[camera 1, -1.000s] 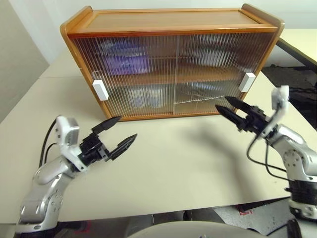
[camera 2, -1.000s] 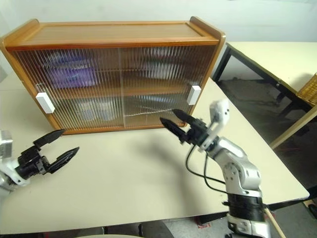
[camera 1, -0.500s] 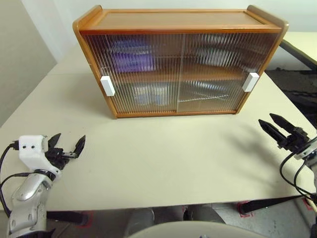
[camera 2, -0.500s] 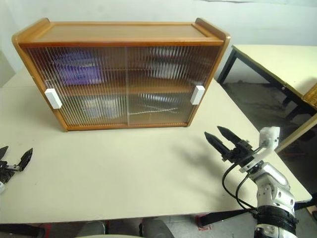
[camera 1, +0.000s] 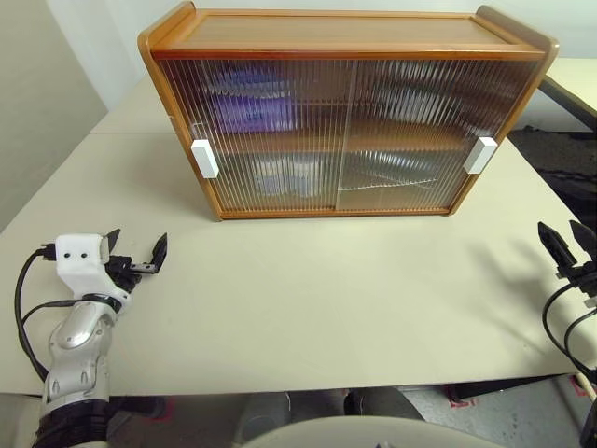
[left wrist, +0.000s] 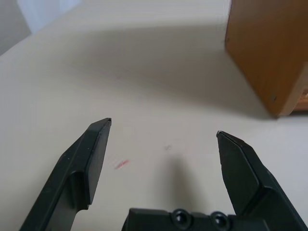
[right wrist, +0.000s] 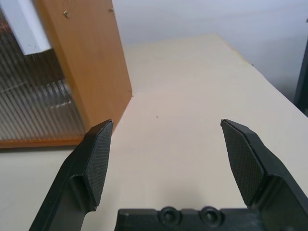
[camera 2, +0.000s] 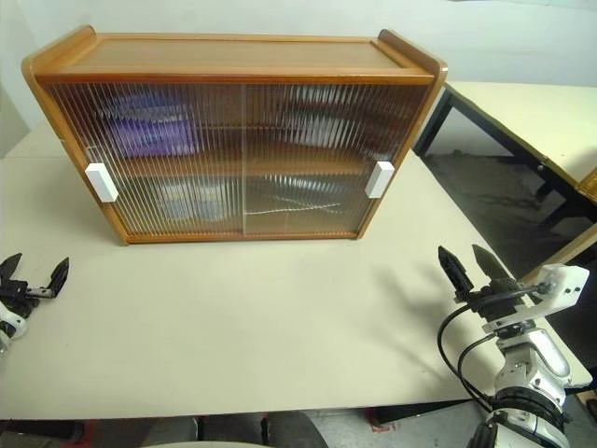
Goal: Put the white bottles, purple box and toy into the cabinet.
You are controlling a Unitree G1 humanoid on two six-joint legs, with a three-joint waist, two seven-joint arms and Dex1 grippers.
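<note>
Standing shut: cabinet (camera 1: 345, 121); left gripper (camera 1: 136, 260), right gripper (camera 2: 471, 268) spread, empty

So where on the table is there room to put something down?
The widest bare patch of the table runs in front of the cabinet, between the left gripper and the right gripper, both open. A narrower strip lies left of the cabinet. Behind the ribbed doors the shelves look crowded, with a purple box.
</note>
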